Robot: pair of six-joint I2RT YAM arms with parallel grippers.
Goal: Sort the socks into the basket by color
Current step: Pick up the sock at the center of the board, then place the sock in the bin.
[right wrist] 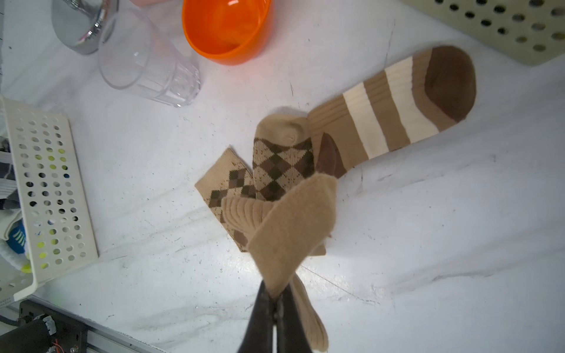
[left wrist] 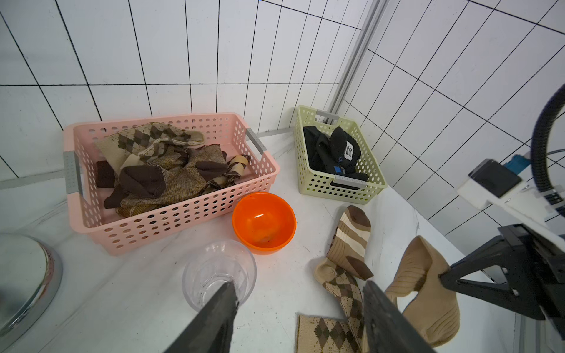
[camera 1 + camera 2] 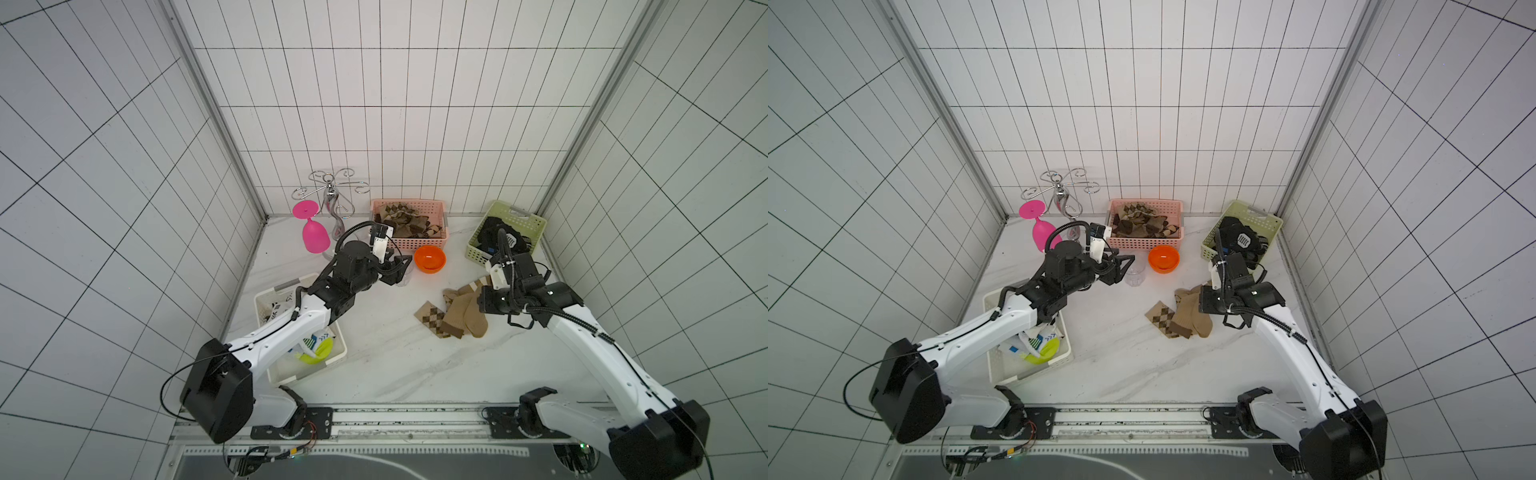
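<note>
nearest the arm bases, we note the white basket (image 3: 309, 371) holding white socks (image 3: 316, 345). further in, the right gripper (image 1: 276, 295) is pinched fully closed on a fold of the plain tan sock (image 1: 293, 226), which drapes over an argyle sock (image 1: 281, 166) beside a striped sock (image 1: 391, 113) on the table (image 1: 428, 244). the left gripper (image 2: 299, 284) stands with jaws well apart, holding nothing, near the clear glass (image 2: 218, 272). beyond the orange bowl (image 2: 264, 223), the pink basket (image 2: 171, 220) contains brown socks (image 2: 171, 171); the green basket (image 2: 339, 189) contains black socks (image 2: 330, 149).
</note>
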